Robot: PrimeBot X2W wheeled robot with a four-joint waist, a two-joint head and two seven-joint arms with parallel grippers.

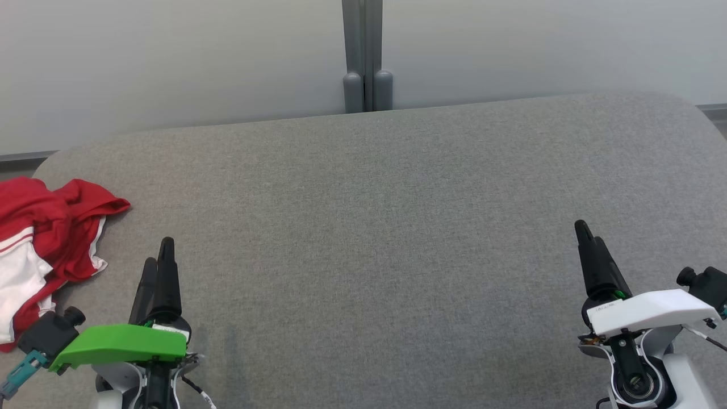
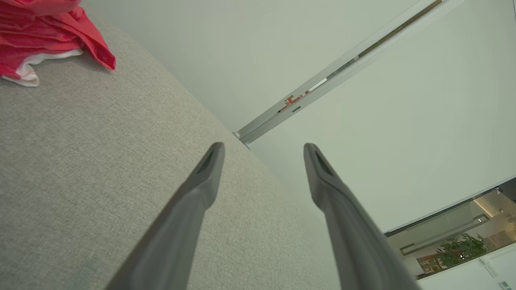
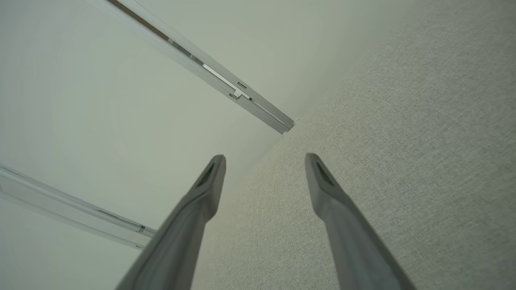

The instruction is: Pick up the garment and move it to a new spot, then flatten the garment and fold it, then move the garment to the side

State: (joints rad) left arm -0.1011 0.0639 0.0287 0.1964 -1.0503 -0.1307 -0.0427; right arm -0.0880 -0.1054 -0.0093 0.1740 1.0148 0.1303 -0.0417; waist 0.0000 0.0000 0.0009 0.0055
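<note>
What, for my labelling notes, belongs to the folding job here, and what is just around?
Job: crumpled red and white garment; left gripper, open and empty; right gripper, open and empty.
Just around: grey table; wall; grey post.

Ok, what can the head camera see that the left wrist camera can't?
Head view, not the wrist one: the right hand with its white cover, and the green cover on the left arm. Left wrist view, not the head one: a green plant behind glass. Both: the open left hand, the crumpled red and white garment, the grey table and the grey post.
</note>
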